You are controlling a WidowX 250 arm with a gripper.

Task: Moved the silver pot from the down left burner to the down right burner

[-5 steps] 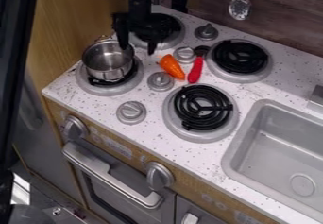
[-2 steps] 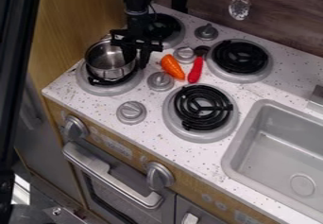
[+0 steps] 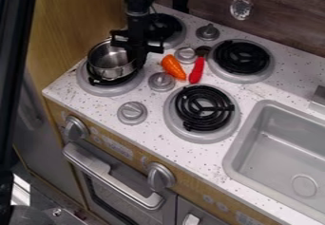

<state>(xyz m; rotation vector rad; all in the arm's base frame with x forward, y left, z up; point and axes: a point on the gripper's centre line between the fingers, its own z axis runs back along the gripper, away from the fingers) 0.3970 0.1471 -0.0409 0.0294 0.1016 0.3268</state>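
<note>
Claw (image 3: 138, 59) clamped on silver pot (image 3: 109, 62) at down left burner (image 3: 109, 90), near left corner of table (image 3: 152, 133); we should lift vertically, level, before crossing to down right burner (image 3: 202, 107).

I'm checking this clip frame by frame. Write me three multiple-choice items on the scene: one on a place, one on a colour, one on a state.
1. Where is the silver pot?
A) At the lower left burner
B) At the lower right burner
C) In the sink

2. What colour is the toy vegetable beside the red toy pepper?
A) Purple
B) Green
C) Orange

3. What state is the pot in?
A) Upside down
B) Open side up
C) Covered by a lid

Key:
1. A: that burner's ring and part of its coil show around the pot's base.
2. C: its body is orange all over.
3. B: its rim and shiny inside are visible from above.
</note>
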